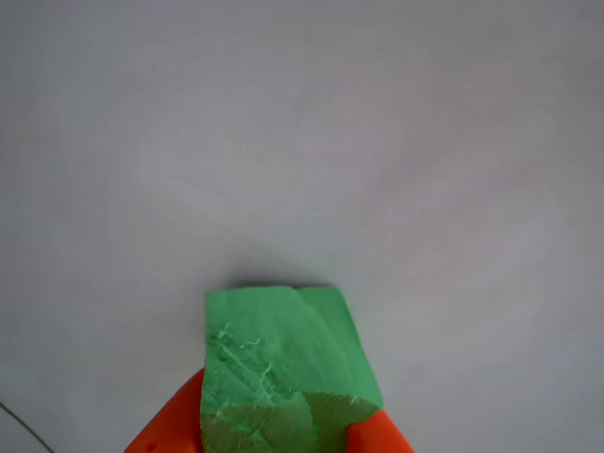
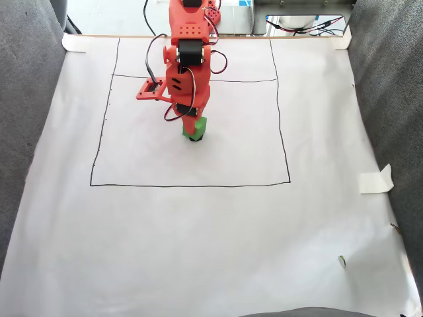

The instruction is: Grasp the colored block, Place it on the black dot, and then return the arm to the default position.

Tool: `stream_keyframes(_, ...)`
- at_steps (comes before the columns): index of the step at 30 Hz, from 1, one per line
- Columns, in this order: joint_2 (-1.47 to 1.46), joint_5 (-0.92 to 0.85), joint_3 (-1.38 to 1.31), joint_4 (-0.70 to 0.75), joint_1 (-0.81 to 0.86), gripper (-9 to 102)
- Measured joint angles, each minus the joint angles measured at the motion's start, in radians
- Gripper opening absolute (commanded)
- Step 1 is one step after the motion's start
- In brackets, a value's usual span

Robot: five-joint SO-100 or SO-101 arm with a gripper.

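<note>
We see the small bright green foam-like cube (image 1: pixel 283 363) low in the middle of the other view, its faces scratched and dented, with a dark shadow along its far edge on the pale surface. The two bright orange pointed plastic jaws (image 1: pixel 274 439) press against it from the left and the right at the bottom edge of that view, so we read them as clamped on the cube. In the fixed view the same cube (image 2: pixel 195 128) sits at the tip of the orange arm (image 2: pixel 187 72), inside the thin dark drawn square (image 2: pixel 192 185), at about its middle; a small dark patch shows right under the cube, but we cannot tell whether that is shadow or an ink mark, nor whether the cube touches the paper. The arm reaches towards us from the far edge, with black and red wires (image 2: pixel 158 46) looping beside it. The white paper sheet (image 2: pixel 198 251) covers the tabletop, a strip of pale tape (image 2: pixel 375 179) holds its right edge, and grey fabric (image 2: pixel 26 99) lines both sides.
</note>
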Motion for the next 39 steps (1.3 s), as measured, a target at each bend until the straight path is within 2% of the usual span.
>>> stream_keyframes(15,-0.003,-0.032,-0.002,0.011,-0.002,1)
stream_keyframes(24,-0.003,-0.038,-0.002,0.029,-0.002,19)
stream_keyframes(27,-0.005,-0.038,-0.002,0.035,-0.005,32)
stream_keyframes(31,-0.005,-0.038,-0.002,0.037,0.0,41)
stream_keyframes(36,0.008,-0.034,0.003,0.054,0.002,50)
stream_keyframes(39,0.069,-0.034,0.054,0.054,0.002,51)
